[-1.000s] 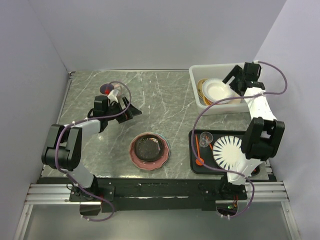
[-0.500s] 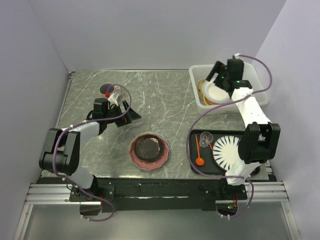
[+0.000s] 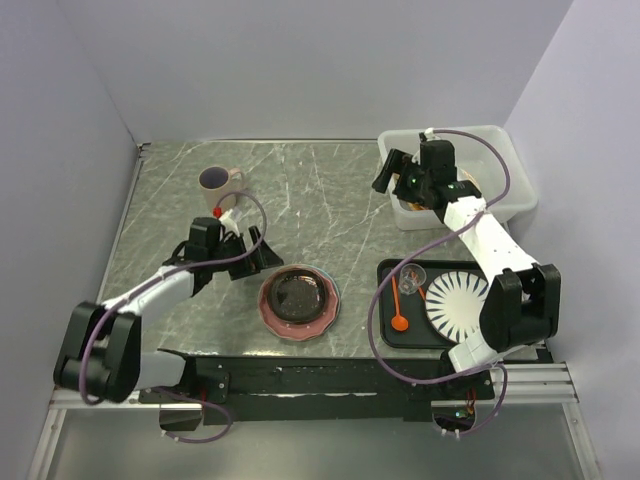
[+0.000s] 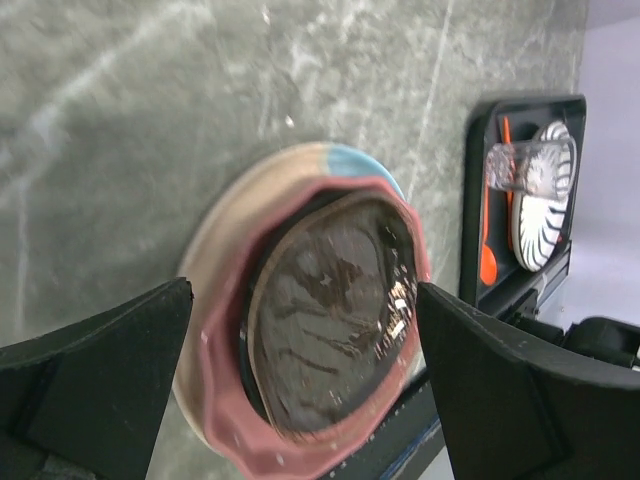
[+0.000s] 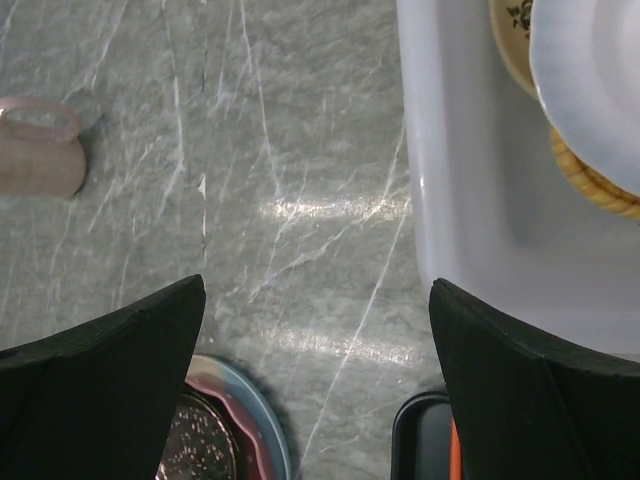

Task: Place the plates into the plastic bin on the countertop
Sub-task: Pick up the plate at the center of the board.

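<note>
Walls: pale lilac panels are closing in the scene on the left, back and right.
Countertop (image 3: 330, 200): a grey-green, white-veined slab is carrying everything.
Left arm (image 3: 150, 290): it is reaching from the near-left corner toward the middle, low over the surface.
Right arm (image 3: 490, 250): it is stretching from the near-right corner up to the far right.
Bin (image 3: 505, 195): the translucent white tub is sitting at the far right corner of the countertop.
Tray (image 3: 385, 330): a black rectangle is lying near the right edge, in front of the bin and apart from it.
Stack (image 3: 298, 300): three plates are lying near the front middle, outside the bin. A black speckled plate (image 4: 330, 320) is lying on a pink plate (image 4: 235, 420), which is lying on a paler plate with a blue edge (image 4: 355, 165).
Plates in bin: a white plate (image 5: 600, 80) is resting over a floral plate (image 5: 512, 35) and a yellow-orange rim (image 5: 590, 185).
Striped plate (image 3: 458, 298): it is lying on the tray.
Left gripper (image 3: 258, 255): its jaws are standing wide apart with nothing between them. It is hanging just left of the stack, and its wrist camera is looking straight at the plates.
Right gripper (image 3: 393, 175): its jaws are spread fully and gripping nothing. It is hanging above the bin's left wall, with bare countertop between its fingers (image 5: 110, 380) in the wrist view.
Mug (image 3: 220, 180): a pink mug is standing far left, well apart from the stack.
Glass (image 3: 412, 272): it is lying on the tray's far left part.
Spoon (image 3: 398, 305): an orange spoon is lying on the tray beside the striped plate.
</note>
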Controlling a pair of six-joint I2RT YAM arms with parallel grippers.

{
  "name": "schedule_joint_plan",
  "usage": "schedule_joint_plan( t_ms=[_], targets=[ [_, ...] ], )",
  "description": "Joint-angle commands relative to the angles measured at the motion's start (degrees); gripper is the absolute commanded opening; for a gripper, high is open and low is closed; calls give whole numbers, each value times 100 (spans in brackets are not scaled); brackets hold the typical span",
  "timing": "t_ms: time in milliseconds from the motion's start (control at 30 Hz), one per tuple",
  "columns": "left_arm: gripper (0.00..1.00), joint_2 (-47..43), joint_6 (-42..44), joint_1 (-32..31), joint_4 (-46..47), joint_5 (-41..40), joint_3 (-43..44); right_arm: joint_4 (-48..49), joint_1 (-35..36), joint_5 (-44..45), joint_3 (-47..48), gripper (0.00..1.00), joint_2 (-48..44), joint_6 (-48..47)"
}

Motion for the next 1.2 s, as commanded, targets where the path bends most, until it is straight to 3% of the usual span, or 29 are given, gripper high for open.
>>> schedule_joint_plan(
  t_ms=[0,267,633,933,1100,1133,1167],
  targets=[
    [97,-731,-139,-169,-395,-348,-104,239,82,-198,-201,100,-220,-65],
    [92,-1173,-288,-257,-1082,-480,-200,257,170,-322,-255,100,-71,-100],
    [69,-883,-421,-538,-845,-383,-324,230,161,-304,-228,100,-1,-153],
    [63,-373,-412,-688,-573,-480,-429,221,161,-348,-210,100,-1,-197],
    [48,-119,-438,-828,-318,-428,-491,326,161,-497,-306,100,69,-118],
    [43,-75,-447,-846,-300,-445,-482,387,161,-576,-333,100,96,-109],
    [30,-31,-447,-864,-230,-445,-482,388,161,-594,-324,100,131,-100]
  ],
)
